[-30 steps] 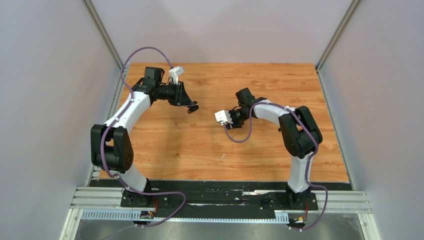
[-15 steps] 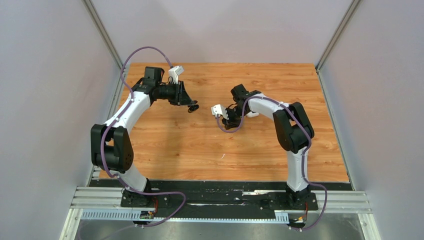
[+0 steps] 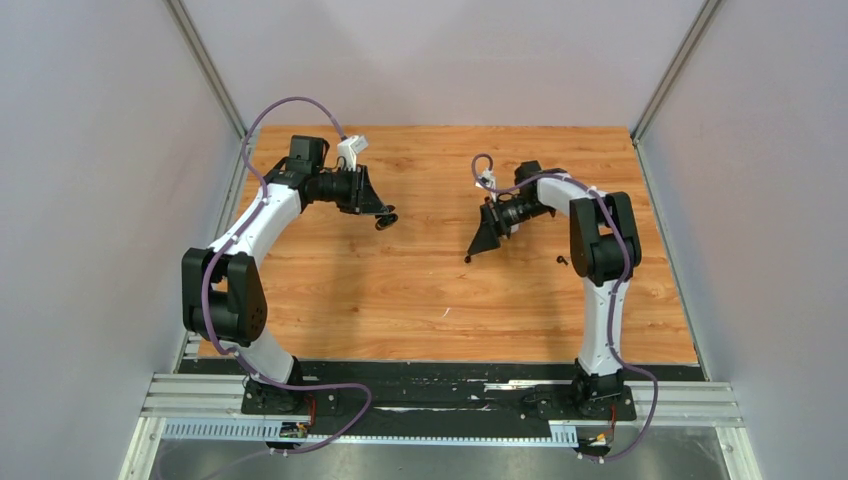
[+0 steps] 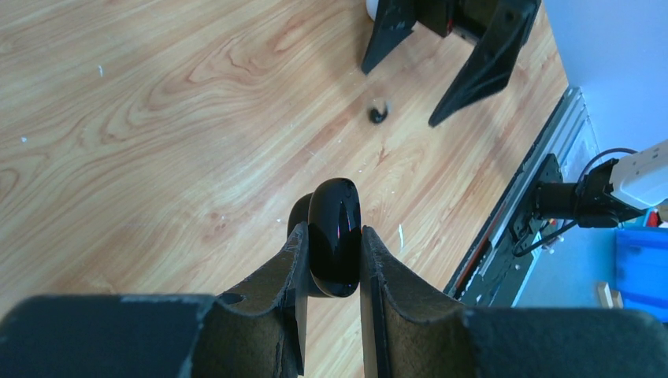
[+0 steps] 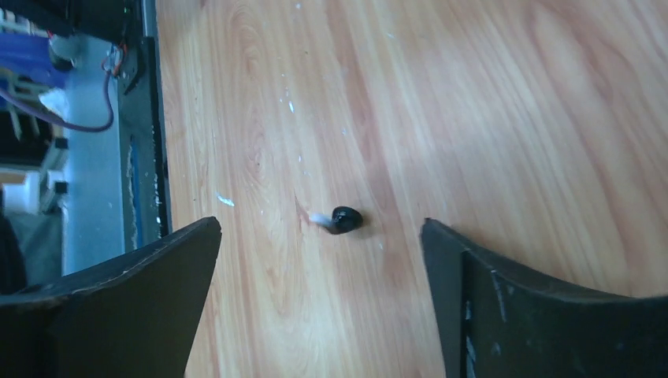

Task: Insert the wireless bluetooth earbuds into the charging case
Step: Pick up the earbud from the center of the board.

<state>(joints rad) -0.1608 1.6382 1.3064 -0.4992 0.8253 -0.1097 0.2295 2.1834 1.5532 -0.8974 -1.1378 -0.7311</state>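
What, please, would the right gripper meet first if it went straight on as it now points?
The right gripper would most likely meet the black earbud on the wooden table; the wrist view shows it between the open jaws. Depth is unclear, so the wood beside the bud could come first.

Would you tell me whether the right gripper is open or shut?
Open: the right gripper shows its fingers wide apart in the wrist view, with a black earbud lying on the table between them, touching neither.

Right end effector point(image 5: 319, 227) jaws spread wide. One black earbud point(image 5: 345, 220) lies on table point(image 5: 488, 110) between them, untouched.
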